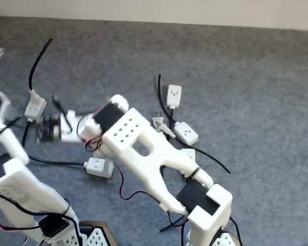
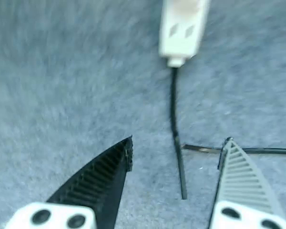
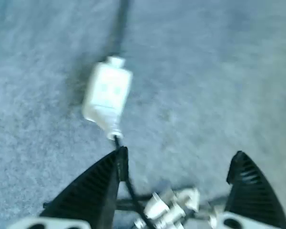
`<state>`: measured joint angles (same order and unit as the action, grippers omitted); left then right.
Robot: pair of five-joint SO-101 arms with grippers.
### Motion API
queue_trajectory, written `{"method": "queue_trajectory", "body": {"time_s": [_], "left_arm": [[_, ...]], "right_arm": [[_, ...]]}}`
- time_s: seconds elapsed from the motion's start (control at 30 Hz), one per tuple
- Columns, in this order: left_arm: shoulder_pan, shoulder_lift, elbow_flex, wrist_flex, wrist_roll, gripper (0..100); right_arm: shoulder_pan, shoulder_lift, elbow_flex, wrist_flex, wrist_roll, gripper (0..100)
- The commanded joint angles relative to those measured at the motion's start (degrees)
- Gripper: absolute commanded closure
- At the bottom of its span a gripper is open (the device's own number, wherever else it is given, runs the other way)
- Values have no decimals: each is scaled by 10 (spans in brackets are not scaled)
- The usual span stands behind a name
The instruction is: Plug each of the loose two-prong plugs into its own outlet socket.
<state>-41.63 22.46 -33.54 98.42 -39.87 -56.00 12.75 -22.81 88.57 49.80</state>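
Two wide-open grippers: right gripper (image 3: 178, 155) moves above the carpet, small white plugs lying at the bottom of its view, white rectangular outlet socket (image 1: 35, 107) at 11 o'clock on the grey carpet (image 1: 246, 61); best to pinch the plug body squarely, prongs facing the slots; left gripper (image 2: 178, 141) holds nothing.

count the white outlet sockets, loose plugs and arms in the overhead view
outlet sockets: 4
loose plug: 1
arms: 2
total: 7
A white piece half hidden under an arm is left out.
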Motion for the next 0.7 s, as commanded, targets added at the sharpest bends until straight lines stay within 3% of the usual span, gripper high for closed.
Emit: {"method": "queue_trajectory", "body": {"time_s": [0.0, 0.13, 0.3, 0.4, 0.53, 0.67], "left_arm": [[82, -84, 1, 28, -2, 705], [164, -175, 108, 28, -21, 705], [227, -320, 321, 14, -135, 705], [228, -408, 471, -64, -210, 705], [239, -509, 659, -185, -272, 705], [254, -579, 791, -287, -317, 701]], "right_arm": [[52, -38, -176, 94, -70, 673], [116, -41, -248, 124, -142, 673], [232, -58, -248, 125, -228, 673], [289, -92, -206, 124, -253, 673], [303, -153, -81, 114, -275, 673], [320, -219, 114, 25, -290, 673]]}}
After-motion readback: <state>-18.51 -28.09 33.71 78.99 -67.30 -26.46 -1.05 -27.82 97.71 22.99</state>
